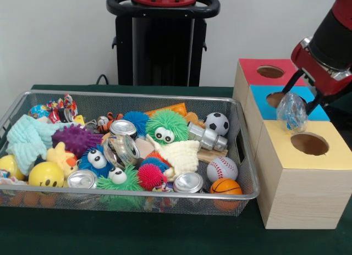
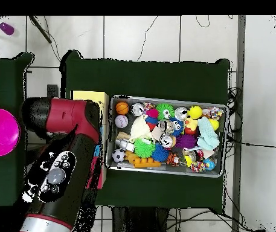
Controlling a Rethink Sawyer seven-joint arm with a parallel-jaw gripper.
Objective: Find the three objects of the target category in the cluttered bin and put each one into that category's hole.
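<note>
Clear patterned ball (image 1: 291,112) is sitting pinched between the gripper (image 1: 302,99) fingers, hanging just above the blue box's hole (image 1: 276,99), presumably so it drops straight in. The wire bin (image 1: 246,156) is lying beside the boxes, crowded with toys and cans.

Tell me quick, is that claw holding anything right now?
Gripper: closed on a clear crinkly ball, above the blue box.
</note>
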